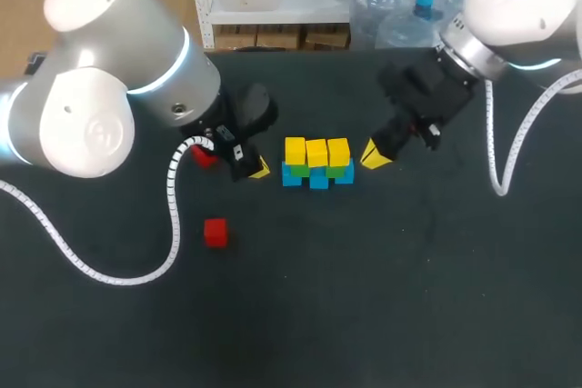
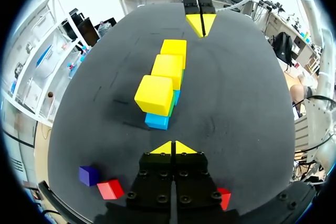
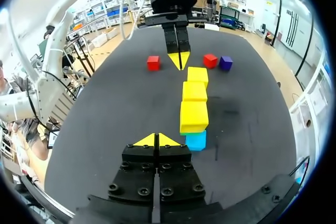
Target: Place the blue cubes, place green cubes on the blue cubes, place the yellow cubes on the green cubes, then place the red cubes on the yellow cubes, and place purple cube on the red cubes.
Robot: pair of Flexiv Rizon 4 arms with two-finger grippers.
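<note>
On the dark surface you have one joined stack, built as a row. It has three blue cubes at the bottom, two green cubes in the middle and three yellow cubes on top. Nothing sits on the yellow layer.

Your left end effector is low over the surface at 9 o'clock from the row, just beside it. It is clenched, yellow tips pressed together, and holds nothing. Your right end effector is at 3 o'clock from the row, near that end of it. It is clenched too, and it is empty.

A loose red cube lies alone at about 8 o'clock from the row, well apart from it. A second red cube shows partly from under your left arm, at 9 o'clock from the row. The purple cube lies just beside that second red one. In the head view the left arm hides it, and only the wrist views show it.
</note>
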